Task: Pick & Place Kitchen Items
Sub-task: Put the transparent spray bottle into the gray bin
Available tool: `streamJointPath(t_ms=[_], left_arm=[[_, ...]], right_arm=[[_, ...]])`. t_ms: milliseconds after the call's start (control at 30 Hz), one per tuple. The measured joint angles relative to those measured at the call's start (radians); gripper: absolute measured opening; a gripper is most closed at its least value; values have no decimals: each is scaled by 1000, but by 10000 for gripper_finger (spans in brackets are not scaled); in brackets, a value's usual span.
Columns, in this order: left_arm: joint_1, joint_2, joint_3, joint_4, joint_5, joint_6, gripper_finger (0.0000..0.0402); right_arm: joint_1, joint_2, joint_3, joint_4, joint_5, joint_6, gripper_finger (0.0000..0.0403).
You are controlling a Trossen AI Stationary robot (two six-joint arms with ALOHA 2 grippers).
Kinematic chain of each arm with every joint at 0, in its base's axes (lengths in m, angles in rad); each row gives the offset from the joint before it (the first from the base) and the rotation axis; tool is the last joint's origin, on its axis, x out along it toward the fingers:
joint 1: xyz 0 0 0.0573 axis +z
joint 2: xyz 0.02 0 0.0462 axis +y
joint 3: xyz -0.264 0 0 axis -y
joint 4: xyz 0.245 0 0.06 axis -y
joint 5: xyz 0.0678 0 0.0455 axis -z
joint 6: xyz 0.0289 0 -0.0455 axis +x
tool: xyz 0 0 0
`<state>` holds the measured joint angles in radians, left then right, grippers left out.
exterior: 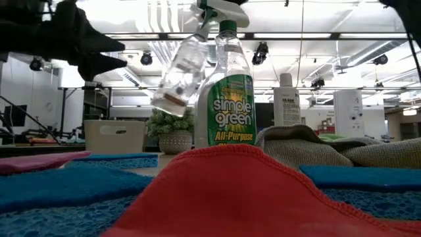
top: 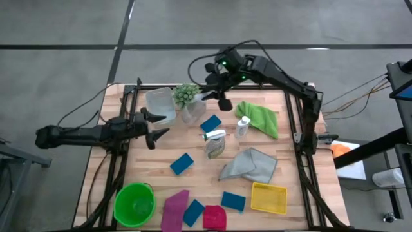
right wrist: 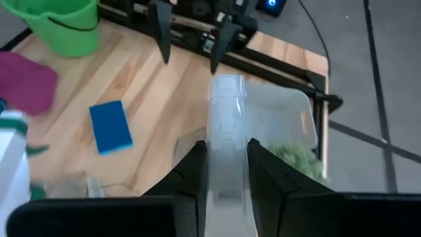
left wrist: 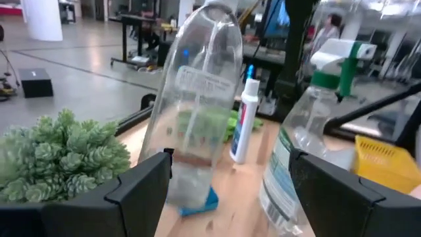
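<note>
Clear bottle [right wrist: 226,141] clamped in right tool [right wrist: 223,172], tilted, off the worktop [top: 193,183] beside plant [top: 186,94]. Left tool [top: 154,126] spread wide, empty, at left edge.

Held bottle: clear plastic spray bottle [top: 193,109], tilted, lifted off the wooden table [top: 148,161], clamped in the right gripper [right wrist: 223,172].
Standing bottle: green-labelled spray bottle [top: 215,143], upright at table centre.
Small bottle: white-capped white bottle [top: 242,127], upright, right of centre.
Sponges: flat blue rectangular sponges [top: 181,164], scattered around centre and front.
Cloths: green cloth [top: 261,117] at back right; grey cloth [top: 250,165] right of centre; pink cloth [top: 174,209] and red cloth [top: 214,217] at front edge.
</note>
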<state>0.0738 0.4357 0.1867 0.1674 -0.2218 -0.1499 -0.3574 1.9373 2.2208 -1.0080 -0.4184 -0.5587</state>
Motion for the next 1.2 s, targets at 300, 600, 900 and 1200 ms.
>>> streamJointPath(t_ms=[300, 600, 900, 1200], left_arm=[[0, 198, 137, 9, -34, 80, 311], [1, 286, 169, 86, -40, 118, 311], [0, 373, 209, 111, -35, 128, 311], [0, 440, 228, 109, -21, 126, 310]], right_arm=[[54, 140, 103, -43, -32, 30, 70], [89, 200, 99, 13, -51, 40, 70], [102, 260, 109, 39, -53, 33, 70], [103, 269, 111, 49, -54, 32, 70]])
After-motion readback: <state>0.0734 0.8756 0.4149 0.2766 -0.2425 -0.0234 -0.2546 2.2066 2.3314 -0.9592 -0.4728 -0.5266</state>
